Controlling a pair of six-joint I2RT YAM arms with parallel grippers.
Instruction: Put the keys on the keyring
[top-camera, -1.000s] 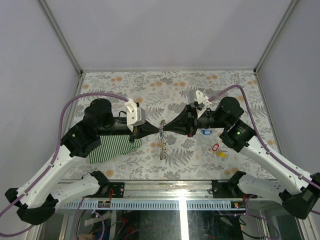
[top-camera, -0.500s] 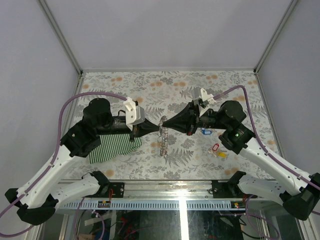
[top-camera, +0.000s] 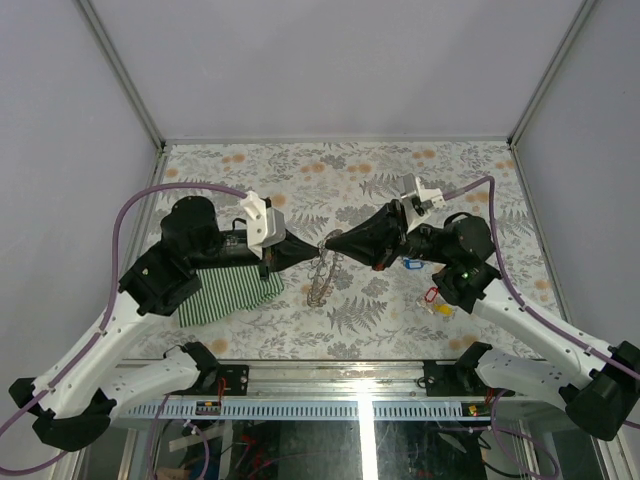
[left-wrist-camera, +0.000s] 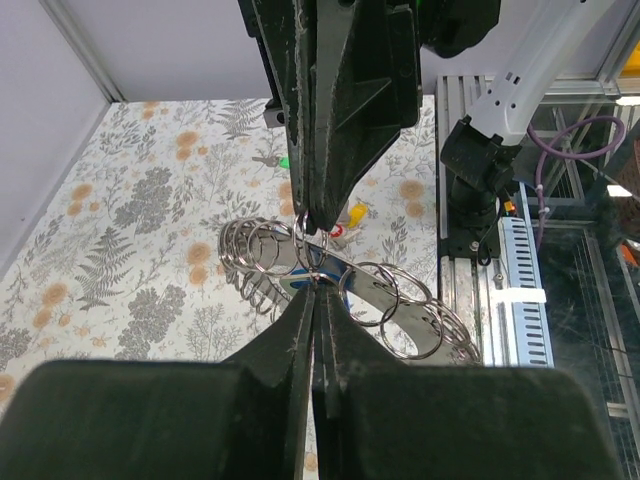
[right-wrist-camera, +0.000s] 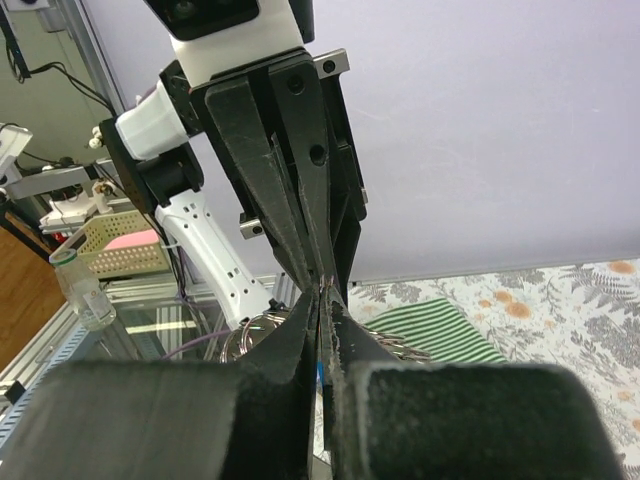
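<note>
L hand (top-camera: 314, 249) & R hand (top-camera: 331, 243) meet tip to tip above the mid of the bench (top-camera: 300, 170), both raised off it. L comes in from the left, R from the right and tilted up a little. Both are clenched tight, no gap btw the fingers, and each nips the top end of the keyring (top-camera: 320, 272).

The keyring hangs from that pinch point as a floppy silvery string of loops, trailing down and slightly left; can't tell if its low end touches the bench. In the L wrist view the loops fan out to both sides of the closed fingertips, w/ the R hand's tips coming down onto the top of one loop. A blue bit shows among the loops there, too small to say what it is.

Loose keys lie on the bench under and near the R arm, well apart from the keyring: blue key (top-camera: 411, 264) closest to the R hand's body, red key (top-camera: 431, 295) nearer the front edge, yellow key (top-camera: 441, 309) just beside the red.

Green striped cloth (top-camera: 225, 290) lies flat on the bench under the L arm, left of the keyring
</note>
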